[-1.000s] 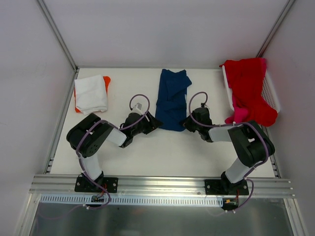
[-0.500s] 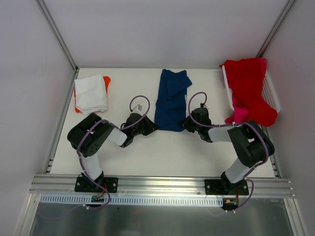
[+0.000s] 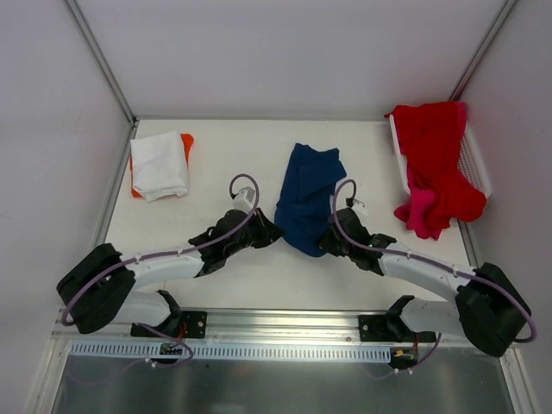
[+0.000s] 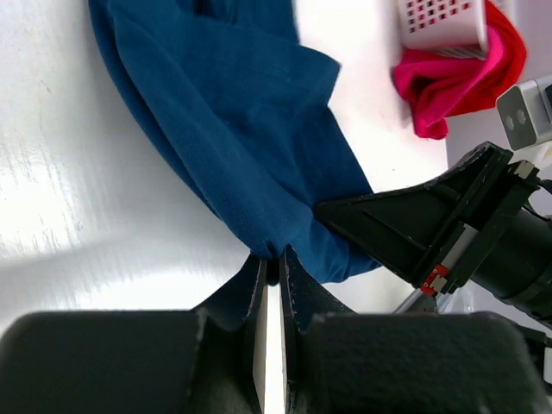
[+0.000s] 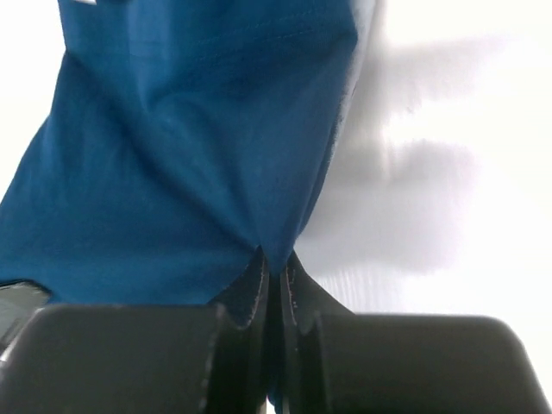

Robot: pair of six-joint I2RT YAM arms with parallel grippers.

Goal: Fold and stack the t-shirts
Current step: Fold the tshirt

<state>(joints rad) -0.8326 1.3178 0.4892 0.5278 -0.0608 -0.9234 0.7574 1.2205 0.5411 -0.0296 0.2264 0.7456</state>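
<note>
A white table [image 3: 224, 155] fills the overhead view and is walled by pale panels on three sides. Two black-and-white robot arms are stretched low across its near half. The left arm is folded out to the left of its base, then angled in towards the middle of the table. The right arm is mirrored, folded out to the right and angled in towards the middle.

A crumpled navy blue cloth t-shirt [image 3: 309, 194] is laid at the table's centre, its far end towards the back wall and its near edge between the two wrists. A red cloth t-shirt [image 3: 435, 151] is draped over a white mesh basket [image 3: 474, 159] at the far right. A white folded t-shirt [image 3: 159, 164] is placed at the far left, well apart from the navy one. A pink cloth t-shirt [image 3: 418, 211] is hung from the basket's near end. An orange t-shirt [image 3: 186, 141] is glimpsed beneath the white one.

The left gripper [image 3: 274, 231] is set at the near left corner of the navy shirt, its jaws pinched tight on a small fold of the hem. The right gripper [image 3: 326, 243] is set at the near right corner, likewise clamped on a pinch of blue cloth. From each pinch the fabric is fanned outward, away from the fingertips.
</note>
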